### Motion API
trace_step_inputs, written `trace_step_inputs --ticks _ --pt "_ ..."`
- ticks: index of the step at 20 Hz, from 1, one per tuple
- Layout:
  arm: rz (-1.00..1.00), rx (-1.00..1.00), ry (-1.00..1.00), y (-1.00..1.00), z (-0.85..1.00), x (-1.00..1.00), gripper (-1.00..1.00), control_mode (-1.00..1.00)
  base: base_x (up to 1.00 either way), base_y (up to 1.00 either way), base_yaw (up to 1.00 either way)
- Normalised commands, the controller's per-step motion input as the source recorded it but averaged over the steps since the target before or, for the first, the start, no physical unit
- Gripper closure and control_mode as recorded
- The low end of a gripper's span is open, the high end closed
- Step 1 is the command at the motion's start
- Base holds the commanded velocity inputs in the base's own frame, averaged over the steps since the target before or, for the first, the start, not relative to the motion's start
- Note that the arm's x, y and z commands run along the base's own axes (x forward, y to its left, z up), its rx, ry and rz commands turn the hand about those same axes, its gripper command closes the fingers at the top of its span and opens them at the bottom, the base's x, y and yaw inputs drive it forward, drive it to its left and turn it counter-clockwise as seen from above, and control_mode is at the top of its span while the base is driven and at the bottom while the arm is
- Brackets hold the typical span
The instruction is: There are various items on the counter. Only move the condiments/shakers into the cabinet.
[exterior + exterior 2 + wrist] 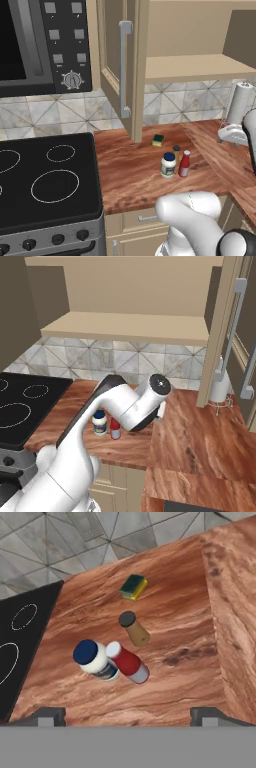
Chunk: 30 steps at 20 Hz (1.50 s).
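**Fingers wide above three containers on the counter**

Fingers [45,714] stand spread far apart at the bottom of the hand view, one tip at each side, with nothing between them. The gripper [127,717] hangs over the counter [180,627], looking down on the small items without touching any.

Nearest in the hand view are the jar [95,659] with its dark blue lid and the red bottle [129,662] with its white cap; the two stand side by side, touching or very nearly so. Just beyond them stands the tan shaker [134,629] with its dark top, apart from both. Farther on lies the green-and-yellow sponge [133,586], near the tiled wall.

From the left base view the same group stands upright in the middle of the counter: jar [168,164] on the left, bottle [184,163] on the right, shaker [176,152] behind and between them, sponge [158,140] farther back near the foot of the cabinet door. In the right base view the arm [125,403] hides part of the group; the jar [99,422] and bottle [115,428] show beside it.

Above the counter the cabinet [200,67] stands open, its door [120,65] swung out toward the stove side and its tan shelf bare where visible. The black stovetop [50,180] adjoins the counter on the left, a microwave [45,45] hangs above it, and a paper towel roll [240,102] stands at the far right.
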Motion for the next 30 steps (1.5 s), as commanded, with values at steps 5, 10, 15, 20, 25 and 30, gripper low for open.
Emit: trace_step_inputs --ticks 5,10,15,20,25,30 --pt "0.05 0.06 -0.03 -0.09 -0.22 0.04 -1.00 -1.00 0.00 0.00 0.00" --pt "0.01 0.00 -0.09 0.05 -0.17 0.16 -1.00 -1.00 0.00 0.00 0.00" --pt "0.12 0.00 -0.23 0.17 -0.16 0.01 -1.00 -1.00 0.00 0.00 0.00" --pt "0.20 0.00 -0.26 0.14 -0.25 0.01 -1.00 -1.00 0.00 0.00 0.00" --pt "0.23 0.00 -0.19 0.02 -0.19 0.02 -1.00 -1.00 0.00 0.00 0.00" --pt "0.17 0.00 -0.09 0.00 -0.15 0.01 -1.00 -1.00 0.00 0.00 0.00"
